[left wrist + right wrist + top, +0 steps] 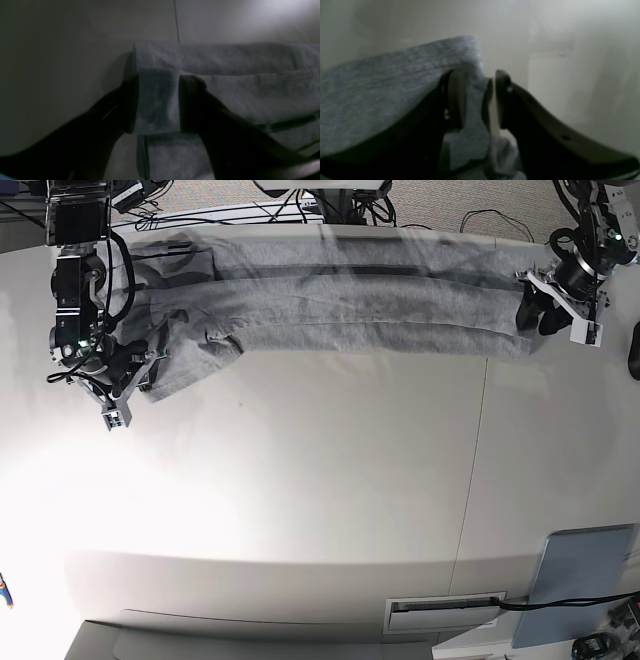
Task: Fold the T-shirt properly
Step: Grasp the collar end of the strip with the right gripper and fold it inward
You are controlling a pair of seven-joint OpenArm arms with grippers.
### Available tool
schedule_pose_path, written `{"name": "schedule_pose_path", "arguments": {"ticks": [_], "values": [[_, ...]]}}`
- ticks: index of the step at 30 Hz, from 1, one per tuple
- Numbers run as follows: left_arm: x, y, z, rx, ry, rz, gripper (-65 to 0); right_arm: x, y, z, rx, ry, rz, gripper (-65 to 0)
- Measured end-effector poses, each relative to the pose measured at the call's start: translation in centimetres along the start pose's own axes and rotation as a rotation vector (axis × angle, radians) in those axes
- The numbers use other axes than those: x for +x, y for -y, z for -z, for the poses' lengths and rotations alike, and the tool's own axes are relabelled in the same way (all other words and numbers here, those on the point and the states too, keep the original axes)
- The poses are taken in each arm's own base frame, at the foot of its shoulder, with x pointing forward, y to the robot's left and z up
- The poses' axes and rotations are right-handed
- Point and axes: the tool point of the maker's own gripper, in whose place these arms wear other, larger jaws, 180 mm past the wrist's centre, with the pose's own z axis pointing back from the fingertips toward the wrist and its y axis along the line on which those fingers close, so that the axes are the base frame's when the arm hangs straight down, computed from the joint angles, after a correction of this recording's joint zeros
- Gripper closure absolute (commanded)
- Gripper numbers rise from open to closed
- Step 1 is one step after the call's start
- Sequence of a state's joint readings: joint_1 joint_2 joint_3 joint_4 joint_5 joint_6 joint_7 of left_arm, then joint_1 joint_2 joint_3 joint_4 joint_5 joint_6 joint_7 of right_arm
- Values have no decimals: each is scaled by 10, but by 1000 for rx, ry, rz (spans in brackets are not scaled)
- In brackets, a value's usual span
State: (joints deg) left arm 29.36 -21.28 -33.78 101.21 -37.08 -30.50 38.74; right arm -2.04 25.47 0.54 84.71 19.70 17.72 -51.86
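The heather-grey T-shirt (340, 305) lies stretched in a long band across the far part of the white table (300, 500). My left gripper (535, 310) is at its right end in the base view. In the left wrist view the left gripper (157, 105) is part open above a folded edge of the T-shirt (237, 87) that shows in the gap between its fingers. My right gripper (135, 370) is at the band's left end. In the right wrist view the right gripper (476, 100) straddles a corner of the T-shirt (382, 87), with a slit of table showing beside one finger (503, 100).
A seam (475, 460) runs front to back through the table's right half. A grey-blue board (585, 575) and a slotted plate (445, 612) sit at the front right. Cables (330, 205) lie behind the far edge. A dark object (634, 350) pokes in at the right edge.
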Motion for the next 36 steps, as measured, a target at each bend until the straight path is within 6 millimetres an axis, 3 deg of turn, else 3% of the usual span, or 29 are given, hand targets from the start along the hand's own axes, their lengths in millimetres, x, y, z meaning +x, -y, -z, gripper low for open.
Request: {"name": "schedule_pose_path", "arguments": {"ticks": [4,10,15,17,20,27,36], "values": [[0,0,0,0,-1,0,-271,0,-6,0,32,2,-29,0],[0,0,0,0,-1,0,-271,1,-3,-10,-24,-7,-107,0],[-1,0,0,0,-1,-2,-271,37,-25,-57,-79,153,-271,0],[0,0,0,0,-1,-1,-271,41,-39,-77,-81,206,-319,0],[-1,0,0,0,0,-2,-271,26,-62,-99,-51,205,-365,0],[0,0,0,2,-2,1,-271,12,-102,-147,16,242,-432,0],[-1,-1,0,2,-4,0,-271,-40,-124,-151,135,111,-415,0]]}}
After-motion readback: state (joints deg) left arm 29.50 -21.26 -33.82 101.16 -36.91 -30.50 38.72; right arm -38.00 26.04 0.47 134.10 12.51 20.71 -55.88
